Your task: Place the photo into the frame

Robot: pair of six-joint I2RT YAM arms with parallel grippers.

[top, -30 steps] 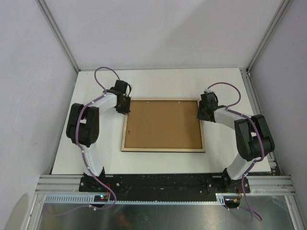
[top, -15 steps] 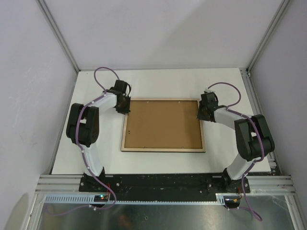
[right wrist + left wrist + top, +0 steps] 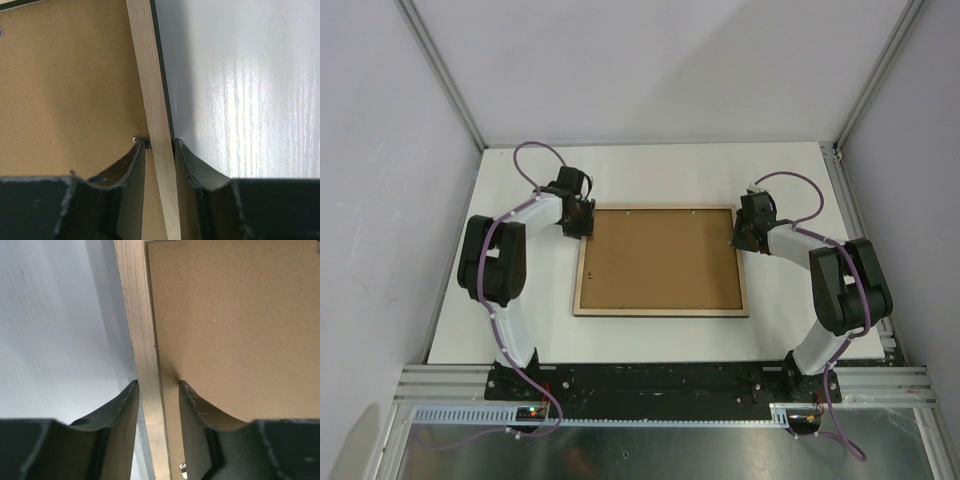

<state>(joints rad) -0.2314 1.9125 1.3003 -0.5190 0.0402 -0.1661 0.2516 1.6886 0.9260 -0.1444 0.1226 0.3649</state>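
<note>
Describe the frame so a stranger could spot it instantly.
On the white table, look at the centre. The frame lies flat there, back up. Its thin pale wood rim sets it apart from the brown board it surrounds.

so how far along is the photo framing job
Done: the backing board sits in the face-down frame; the photo isn't visible, presumably under it. In hand: the right claw pinches the right rail, the left claw straddles the left rail loosely. Left: probably letting go, maybe turning it face up.
</note>
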